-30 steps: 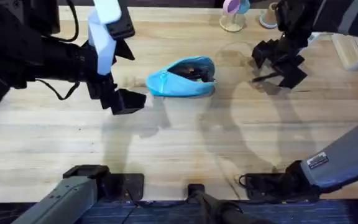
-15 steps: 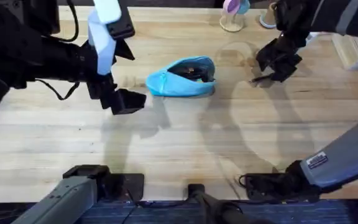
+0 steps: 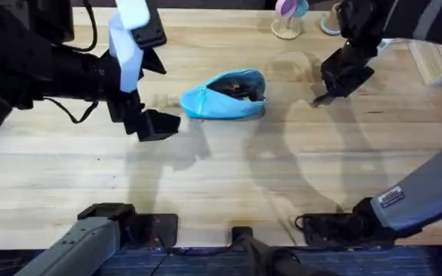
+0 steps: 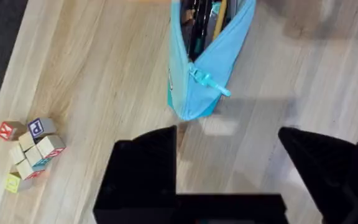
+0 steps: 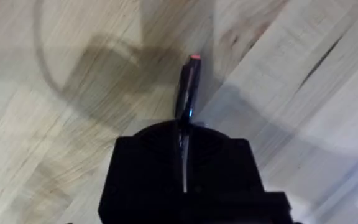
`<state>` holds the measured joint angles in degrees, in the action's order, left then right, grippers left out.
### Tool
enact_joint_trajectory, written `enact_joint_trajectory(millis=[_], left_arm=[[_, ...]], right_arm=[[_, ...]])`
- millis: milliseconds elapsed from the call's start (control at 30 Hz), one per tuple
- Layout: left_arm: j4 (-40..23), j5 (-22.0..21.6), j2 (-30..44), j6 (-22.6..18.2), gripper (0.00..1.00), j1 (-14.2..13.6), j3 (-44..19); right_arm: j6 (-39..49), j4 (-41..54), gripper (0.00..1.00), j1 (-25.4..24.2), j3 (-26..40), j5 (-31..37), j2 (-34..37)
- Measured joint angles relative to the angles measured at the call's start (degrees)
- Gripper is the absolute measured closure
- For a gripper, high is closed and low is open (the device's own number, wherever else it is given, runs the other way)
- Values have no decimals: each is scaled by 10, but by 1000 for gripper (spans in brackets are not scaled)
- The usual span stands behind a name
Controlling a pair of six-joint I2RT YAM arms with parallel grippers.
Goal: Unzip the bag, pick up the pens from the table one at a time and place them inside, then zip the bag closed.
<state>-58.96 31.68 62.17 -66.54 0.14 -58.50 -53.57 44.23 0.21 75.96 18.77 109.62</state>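
Observation:
The light-blue bag (image 3: 225, 96) lies on the table (image 3: 221, 176) with its zip open, and dark pens show inside it (image 4: 199, 25). Its teal pull tab (image 4: 209, 81) points toward my left gripper (image 3: 153, 124), which hangs open just left of the bag, fingers (image 4: 145, 168) spread wide. My right gripper (image 3: 338, 83) is to the right of the bag, shut on a slim black pen (image 5: 187, 87) that sticks out from between its fingers over the wood. The pen's free end (image 3: 318, 100) points down-left toward the table.
A pink and blue object on a round stand (image 3: 288, 15) sits at the back edge, and a pale wooden piece (image 3: 434, 61) at the far right. Small lettered toy blocks (image 4: 30, 152) lie on the table near the left arm.
My right gripper, open around the pen a second ago, has shut on it. The left arm and the bag have not moved.

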Motion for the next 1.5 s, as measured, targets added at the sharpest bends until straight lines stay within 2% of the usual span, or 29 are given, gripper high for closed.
enact_joint_trajectory(millis=[333, 600, 633, 767, 1067, 1267, 1500], left_arm=[[0, 0, 0, 0, 8, 0, 0], [0, 0, 0, 0, 8, 0, 0], [0, 0, 0, 0, 8, 0, 0], [0, 0, 0, 0, 7, 0, 0], [1, 0, 0, 0, 7, 0, 0], [1, 0, 0, 0, 7, 0, 0], [1, 0, 0, 0, 7, 0, 0]], right_arm=[[72, 21, 970, 11, 1, -4, -13], [137, 10, 968, 37, 1, -6, -112], [175, -1, 969, 50, 1, -6, -145], [236, -19, 968, 78, 1, -6, -182], [390, -94, 968, 149, 1, -11, -224], [536, -108, 968, 193, 1, -81, -224], [793, -84, 968, 221, 1, -222, -224]])
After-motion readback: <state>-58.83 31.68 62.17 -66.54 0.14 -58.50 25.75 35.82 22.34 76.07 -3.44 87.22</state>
